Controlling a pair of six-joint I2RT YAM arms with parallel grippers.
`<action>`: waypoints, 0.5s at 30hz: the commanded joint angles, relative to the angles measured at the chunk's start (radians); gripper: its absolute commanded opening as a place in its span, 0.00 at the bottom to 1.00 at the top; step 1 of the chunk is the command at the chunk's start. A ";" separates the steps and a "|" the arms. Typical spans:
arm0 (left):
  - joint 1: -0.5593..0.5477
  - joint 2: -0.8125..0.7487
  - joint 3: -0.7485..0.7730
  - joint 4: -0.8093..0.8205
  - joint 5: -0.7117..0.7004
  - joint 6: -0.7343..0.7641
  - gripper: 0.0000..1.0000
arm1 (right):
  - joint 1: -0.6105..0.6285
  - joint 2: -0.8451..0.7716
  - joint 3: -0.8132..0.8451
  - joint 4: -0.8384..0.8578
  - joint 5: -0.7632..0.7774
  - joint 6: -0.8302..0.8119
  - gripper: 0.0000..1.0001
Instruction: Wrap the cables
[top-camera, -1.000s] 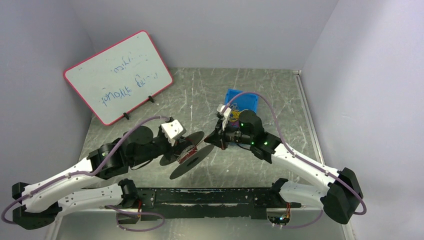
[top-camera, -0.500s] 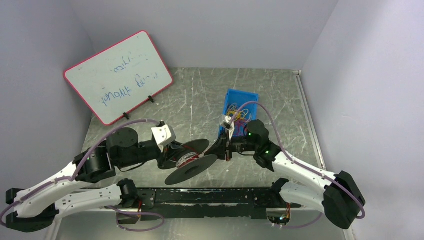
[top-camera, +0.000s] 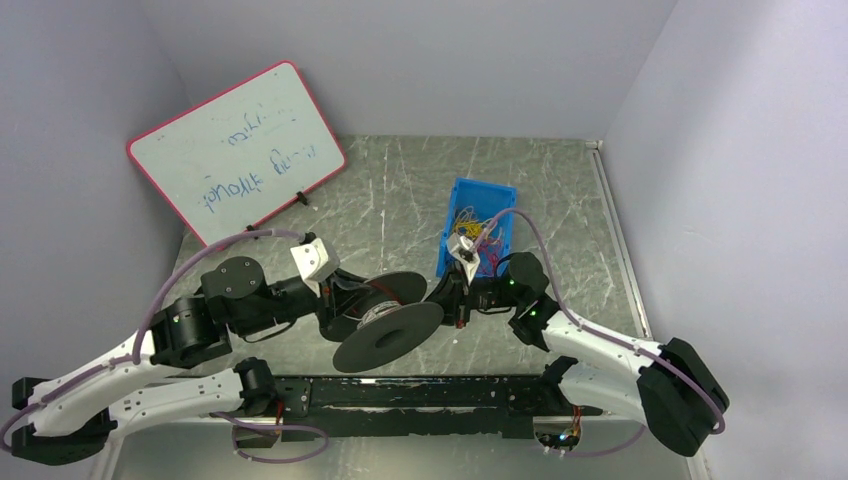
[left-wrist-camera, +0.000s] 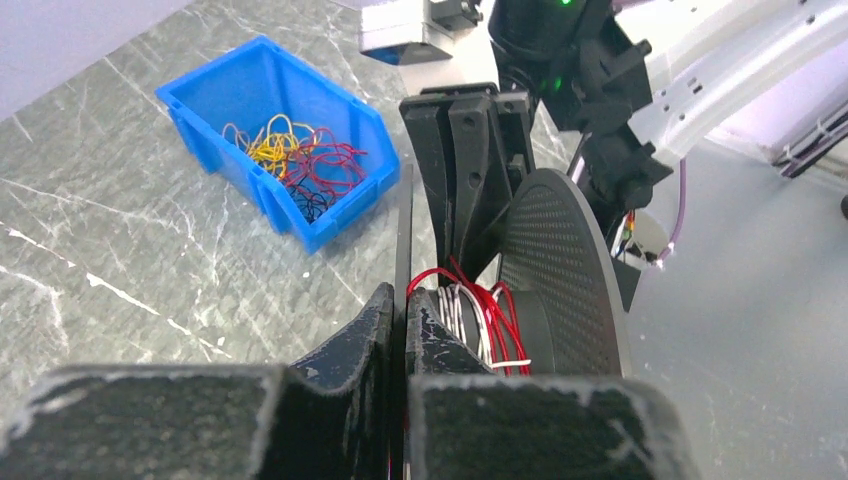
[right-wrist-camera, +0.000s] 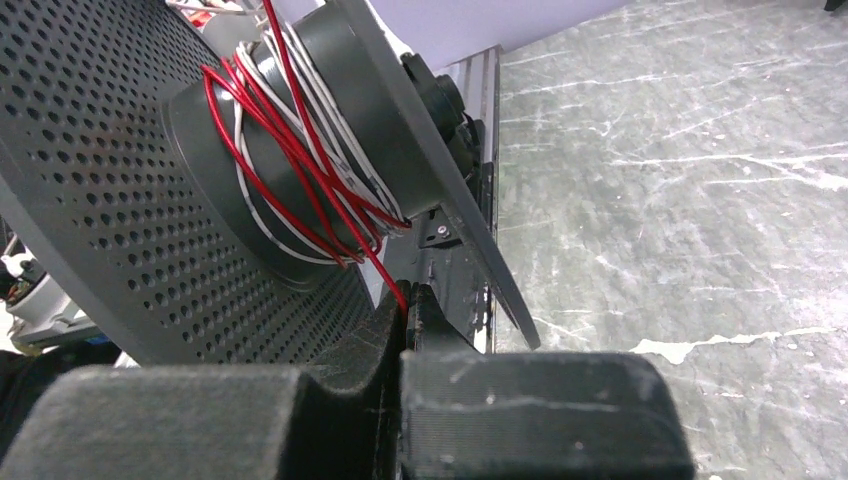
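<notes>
A black spool (top-camera: 388, 335) with two perforated flanges hangs between my arms over the near middle of the table. My left gripper (left-wrist-camera: 405, 300) is shut on the edge of one thin flange (left-wrist-camera: 403, 230). On the hub, the thin red cable (right-wrist-camera: 300, 150) lies in a few loose turns over white wire (left-wrist-camera: 470, 315). One red strand runs down from the hub into my right gripper (right-wrist-camera: 408, 298), which is shut on it. In the top view the right gripper (top-camera: 445, 298) sits just right of the spool and the left gripper (top-camera: 340, 300) just left of it.
A blue bin (top-camera: 503, 195) holding a yellow, red and black wire tangle (left-wrist-camera: 295, 160) stands behind the right arm. A pink-framed whiteboard (top-camera: 235, 155) leans at the back left. Grey walls close in the table on three sides.
The right arm swung nearer, uncovering the blue bin, with the red strand still pinched. The left arm rose a little and the spool stayed about where it was.
</notes>
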 joint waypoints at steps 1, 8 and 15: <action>-0.005 -0.032 0.026 0.345 -0.106 -0.071 0.07 | -0.013 0.020 -0.064 0.043 0.019 0.076 0.00; -0.005 0.011 -0.030 0.458 -0.292 -0.140 0.07 | 0.023 0.040 -0.110 0.185 0.081 0.160 0.00; -0.004 0.066 -0.016 0.478 -0.460 -0.197 0.07 | 0.032 0.095 -0.187 0.459 0.135 0.308 0.00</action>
